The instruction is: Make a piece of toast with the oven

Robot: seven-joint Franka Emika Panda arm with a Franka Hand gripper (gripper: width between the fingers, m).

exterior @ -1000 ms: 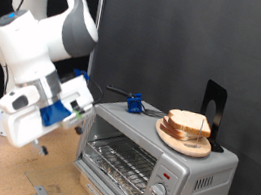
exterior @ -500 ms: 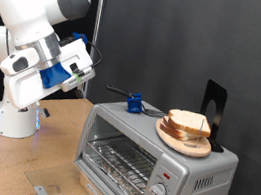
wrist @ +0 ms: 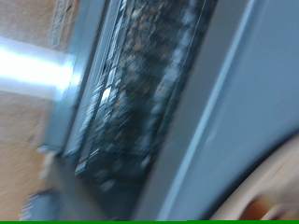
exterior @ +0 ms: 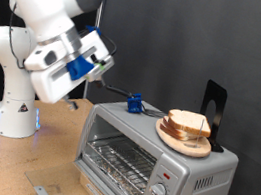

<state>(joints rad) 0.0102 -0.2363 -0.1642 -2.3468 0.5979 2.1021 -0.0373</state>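
Silver-grey oven [exterior: 151, 152], pale beige toast [exterior: 189, 123], tan crust

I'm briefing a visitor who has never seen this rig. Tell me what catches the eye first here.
The big white arm fills the exterior view's left, its blue-trimmed pincer raised above the table and empty as far as shows. At the right stands the oven with its door open, and the stack of toast sits on a round wooden plate on the oven's top.
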